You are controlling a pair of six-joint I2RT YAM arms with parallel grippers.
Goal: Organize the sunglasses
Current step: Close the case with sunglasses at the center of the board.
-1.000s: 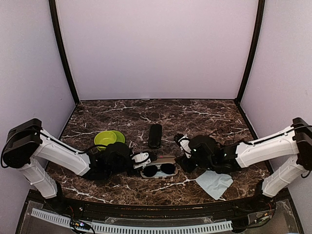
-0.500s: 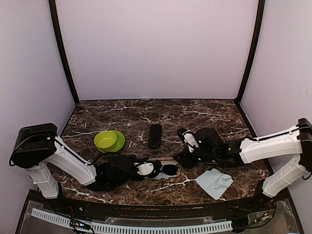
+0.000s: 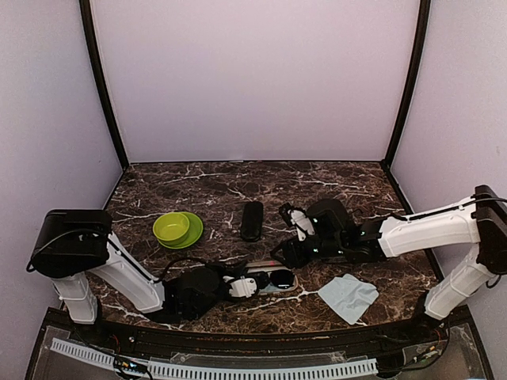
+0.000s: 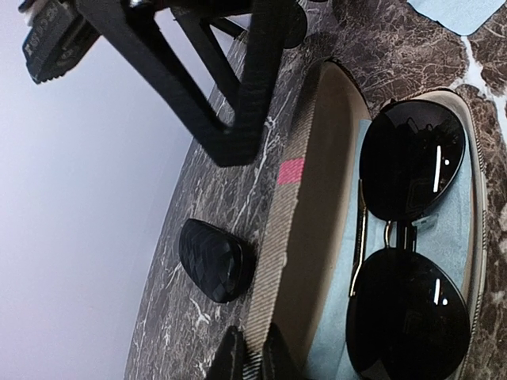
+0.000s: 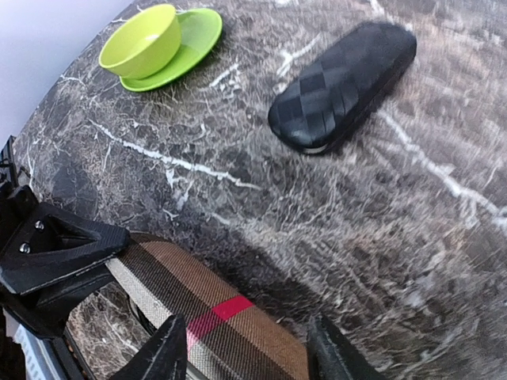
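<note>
A: Sunglasses [image 4: 405,277] lie lenses-up in the open case [image 4: 317,237], long axis along it, on the near side of the raised lid [image 5: 214,309].
B: Hands?
A: Left gripper [image 4: 252,352] is pinched tight on the lid rim at one end. Right gripper [image 5: 245,348] is half-wide, astride the lid from the far side; contact unclear.
B: Then the lid likely folds toward the near edge.

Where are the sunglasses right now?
In the top view, the sunglasses lie inside the open striped case at the front centre of the table, in front of the closed black case.
</note>
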